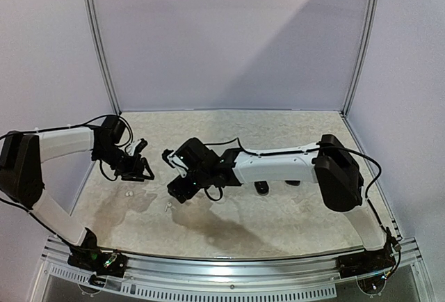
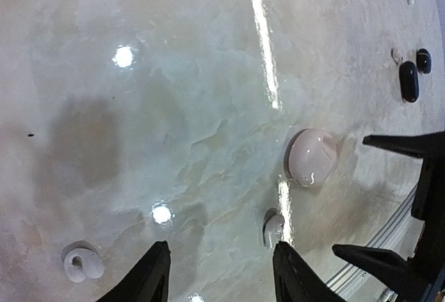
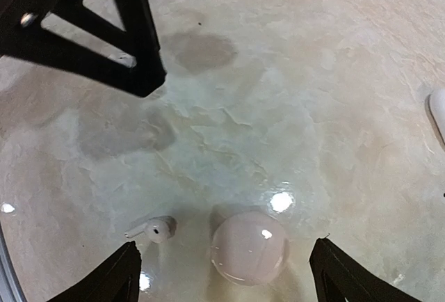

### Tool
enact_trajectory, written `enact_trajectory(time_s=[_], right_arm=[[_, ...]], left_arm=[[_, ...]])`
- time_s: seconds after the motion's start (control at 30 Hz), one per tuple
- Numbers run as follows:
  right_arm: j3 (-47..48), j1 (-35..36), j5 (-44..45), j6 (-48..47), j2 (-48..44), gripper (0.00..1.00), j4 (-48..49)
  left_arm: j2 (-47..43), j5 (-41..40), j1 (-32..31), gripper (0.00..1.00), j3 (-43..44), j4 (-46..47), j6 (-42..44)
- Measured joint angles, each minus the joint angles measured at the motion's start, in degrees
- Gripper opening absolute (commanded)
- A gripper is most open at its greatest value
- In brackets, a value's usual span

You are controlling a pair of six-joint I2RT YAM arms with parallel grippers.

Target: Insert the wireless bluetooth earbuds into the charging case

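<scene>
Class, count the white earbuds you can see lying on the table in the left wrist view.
2 for certain: one white earbud lower left, another near the white case. Tiny white specks far off may be more.

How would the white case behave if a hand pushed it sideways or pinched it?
Likely to slide: the white case looks glossy and domed, and the table is shiny too. Its rounded sides might slip out of a pinch. It sits low and wide, so tipping seems unlikely.
</scene>
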Motion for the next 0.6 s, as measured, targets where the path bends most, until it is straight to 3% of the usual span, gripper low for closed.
enact_trajectory(time_s=[0.1, 0.37, 0.6], right_arm=[[1.7, 1.2, -1.1, -2.0, 1.6, 0.75, 0.9], [17.5, 2.4, -2.1, -0.7, 12.2, 0.54, -0.1], [18.3, 2.4, -3.5, 1.2, 16.3, 0.38, -3.3]], left_arm=[[-1.1, -0.5, 2.1, 0.51, -1.2, 0.4, 0.0], [-2.1, -0.5, 3.2, 0.51, -1.9, 1.2, 0.0], [-2.1, -0.3, 3.2, 0.51, -2.3, 1.7, -0.2]])
